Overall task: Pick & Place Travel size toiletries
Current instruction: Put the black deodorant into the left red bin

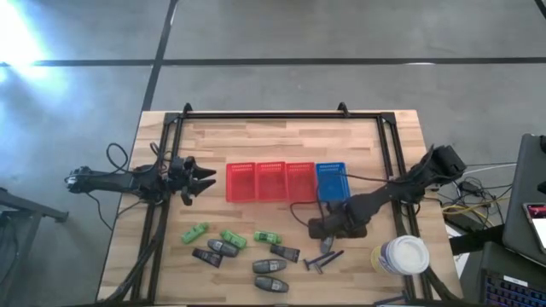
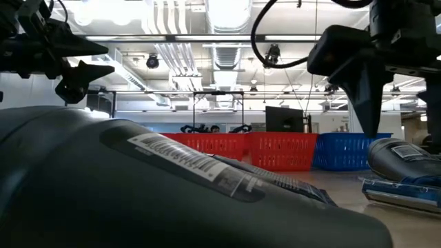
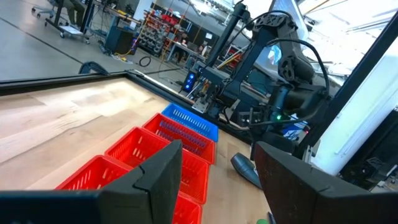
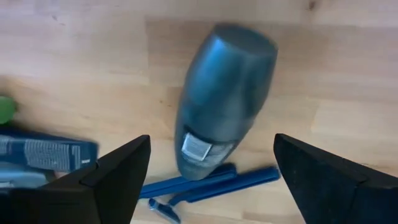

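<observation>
Fingers of the right gripper (image 4: 208, 180) spread wide above a grey rounded container (image 4: 222, 96) lying on the table (image 4: 348, 74), just beside the blue razors (image 4: 205, 185), near the blue basket (image 1: 332, 181). Left gripper (image 1: 198, 181) spread, beside the red baskets (image 1: 270, 182).

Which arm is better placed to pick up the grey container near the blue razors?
Probably the right: the right gripper hovers open directly over the grey container, while the left gripper waits beside the red baskets.

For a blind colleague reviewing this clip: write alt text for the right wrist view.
The right gripper, fingers spread open, hangs directly over a grey rounded plastic container lying on the pale wooden table. Thin dark-blue razors lie against the container's end, and a dark blue-labelled tube lies off to one side.
</observation>
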You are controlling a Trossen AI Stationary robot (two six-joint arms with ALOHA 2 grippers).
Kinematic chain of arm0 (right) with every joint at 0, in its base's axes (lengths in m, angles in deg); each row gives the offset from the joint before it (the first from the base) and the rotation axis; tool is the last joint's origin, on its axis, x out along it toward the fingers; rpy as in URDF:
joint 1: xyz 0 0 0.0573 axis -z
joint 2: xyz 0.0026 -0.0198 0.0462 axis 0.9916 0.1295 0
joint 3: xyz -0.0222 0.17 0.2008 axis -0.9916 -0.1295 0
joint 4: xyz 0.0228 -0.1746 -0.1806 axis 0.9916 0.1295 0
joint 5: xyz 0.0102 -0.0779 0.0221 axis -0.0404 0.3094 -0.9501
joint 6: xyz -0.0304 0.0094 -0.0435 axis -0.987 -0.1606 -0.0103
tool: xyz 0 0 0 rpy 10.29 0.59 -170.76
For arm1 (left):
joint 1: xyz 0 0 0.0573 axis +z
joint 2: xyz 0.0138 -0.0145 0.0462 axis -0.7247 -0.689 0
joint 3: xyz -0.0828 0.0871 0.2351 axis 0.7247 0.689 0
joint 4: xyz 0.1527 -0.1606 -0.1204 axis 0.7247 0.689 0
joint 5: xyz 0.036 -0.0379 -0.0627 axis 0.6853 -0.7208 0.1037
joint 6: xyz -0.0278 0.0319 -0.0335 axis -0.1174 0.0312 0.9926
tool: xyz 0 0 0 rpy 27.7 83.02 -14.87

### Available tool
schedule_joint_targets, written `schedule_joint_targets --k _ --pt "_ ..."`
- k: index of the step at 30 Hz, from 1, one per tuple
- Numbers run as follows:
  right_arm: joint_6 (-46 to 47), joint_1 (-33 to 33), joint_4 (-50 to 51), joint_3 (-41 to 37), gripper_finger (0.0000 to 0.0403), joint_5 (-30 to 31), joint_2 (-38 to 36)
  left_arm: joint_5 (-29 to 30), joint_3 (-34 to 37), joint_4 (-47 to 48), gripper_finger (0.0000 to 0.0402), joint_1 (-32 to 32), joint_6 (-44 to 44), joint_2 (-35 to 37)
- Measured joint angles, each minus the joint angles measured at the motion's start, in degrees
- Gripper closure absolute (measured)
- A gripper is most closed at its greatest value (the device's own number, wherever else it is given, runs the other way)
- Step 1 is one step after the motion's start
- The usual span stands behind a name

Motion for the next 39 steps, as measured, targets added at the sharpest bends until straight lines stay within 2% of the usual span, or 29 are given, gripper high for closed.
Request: schedule_joint_targets --k 7,11,15,21,23,33,39 --pt "-0.7 -0.6 1.3 1.7 0.0045 0.8 4.6 0.0 0.0 0.0 0.0195 0.0 0.0 0.0" --pt "-1.8 -1.0 1.0 1.8 0.0053 0.6 7.4 0.0 0.0 0.0 0.0195 0.0 0.0 0.0" --pt "-1.8 -1.8 0.6 1.8 0.0087 0.1 8.7 0.0 0.0 0.0 0.0195 0.0 0.0 0.0" --pt "-5.1 -2.3 1.3 1.8 0.0183 0.8 8.5 0.0 0.0 0.0 0.0195 0.0 0.0 0.0" --pt "-7.2 -2.3 0.7 1.8 0.0211 0.9 8.3 0.0 0.0 0.0 0.0195 0.0 0.0 0.0" --pt "-22.8 -2.0 0.4 3.1 0.0212 1.2 4.0 0.0 0.0 0.0 0.0195 0.0 0.0 0.0" --pt "-36.1 -0.5 0.2 6.2 0.0212 0.9 -0.3 0.1 0.1 -0.5 0.0195 0.0 0.0 0.0"
